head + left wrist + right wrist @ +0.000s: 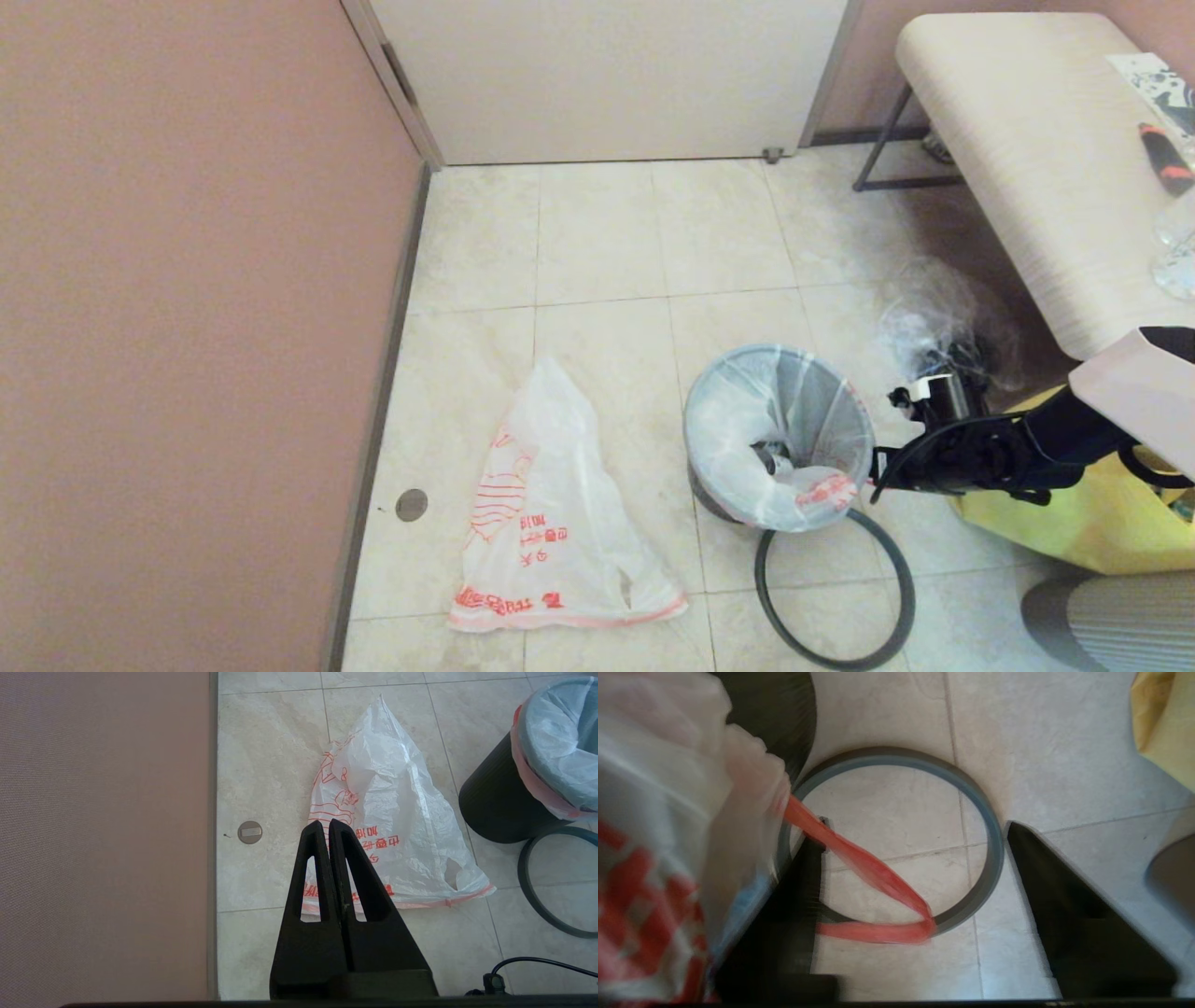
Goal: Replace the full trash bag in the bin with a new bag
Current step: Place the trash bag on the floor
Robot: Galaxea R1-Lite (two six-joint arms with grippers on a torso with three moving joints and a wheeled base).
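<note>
The black bin (707, 497) stands on the tiles, lined with a white bag printed in red (822, 492) that folds over its rim. Its grey hoop (834, 597) lies loose on the floor in front of it. My right gripper (878, 474) hangs beside the bin's right rim, open. Between its fingers (1069, 905) dangles the bag's red drawstring loop (864, 870), ungripped, above the hoop (987, 858). A second white bag (551, 513) lies flat to the bin's left. My left gripper (325, 823) hovers shut, high up and short of that bag (402, 812).
A crumpled clear bag with dark contents (943, 327) sits behind the right arm, under a beige table (1027, 159). A yellow shopping bag (1074, 532) is at the right. The pink wall (187, 327) bounds the left, with a door (607, 75) behind.
</note>
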